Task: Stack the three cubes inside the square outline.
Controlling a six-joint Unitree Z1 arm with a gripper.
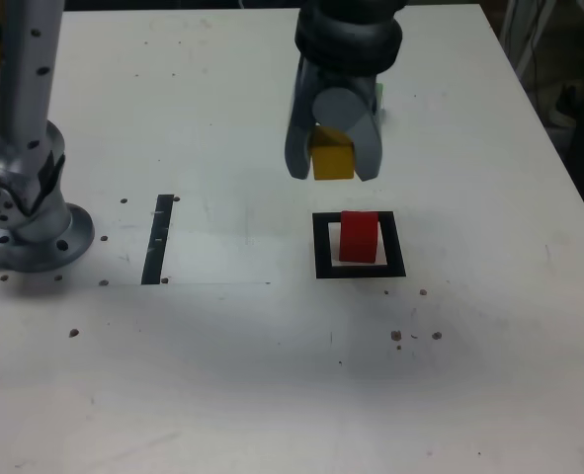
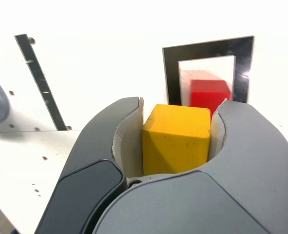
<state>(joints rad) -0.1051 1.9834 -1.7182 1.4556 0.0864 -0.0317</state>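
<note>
Wrist view: gripper (image 2: 182,103) pinching the yellow cube (image 2: 176,139), with the red cube (image 2: 210,93) beyond.
The yellow cube sits between the two fingers, held up off the table (image 1: 222,365); past it, the red cube rests inside the black square (image 2: 172,73), on its white centre, nearer one side than the other. In the exterior view, the green cube (image 1: 378,95) shows only as a sliver behind the gripper, mostly hidden.
</note>
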